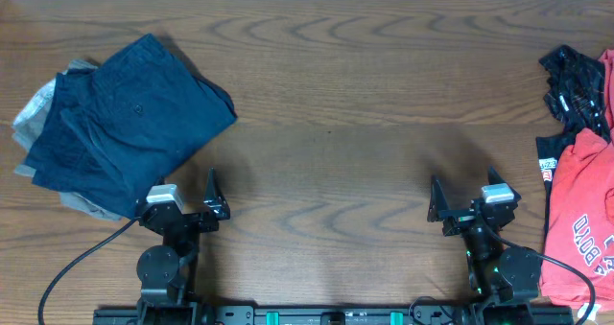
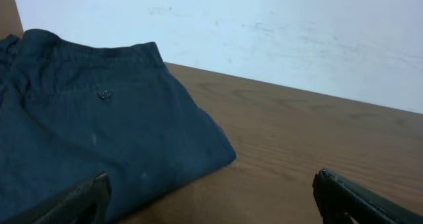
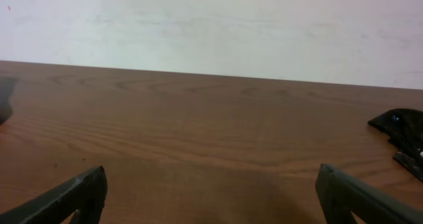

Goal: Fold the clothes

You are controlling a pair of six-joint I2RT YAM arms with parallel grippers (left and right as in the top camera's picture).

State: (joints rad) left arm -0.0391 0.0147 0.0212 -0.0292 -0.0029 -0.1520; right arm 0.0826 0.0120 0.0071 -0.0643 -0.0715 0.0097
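A folded dark navy garment (image 1: 134, 114) lies on a stack at the table's left, with a grey-beige piece (image 1: 34, 109) under it. It fills the left of the left wrist view (image 2: 99, 131). A heap of unfolded clothes sits at the right edge: a red printed shirt (image 1: 580, 210) and a black garment (image 1: 576, 81), whose edge shows in the right wrist view (image 3: 403, 128). My left gripper (image 1: 187, 205) is open and empty just below the navy stack. My right gripper (image 1: 470, 205) is open and empty left of the red shirt.
The wooden table (image 1: 336, 124) runs between the two piles. A pale wall (image 3: 211, 26) stands behind the far edge. Cables (image 1: 77, 267) trail from the arm bases at the near edge.
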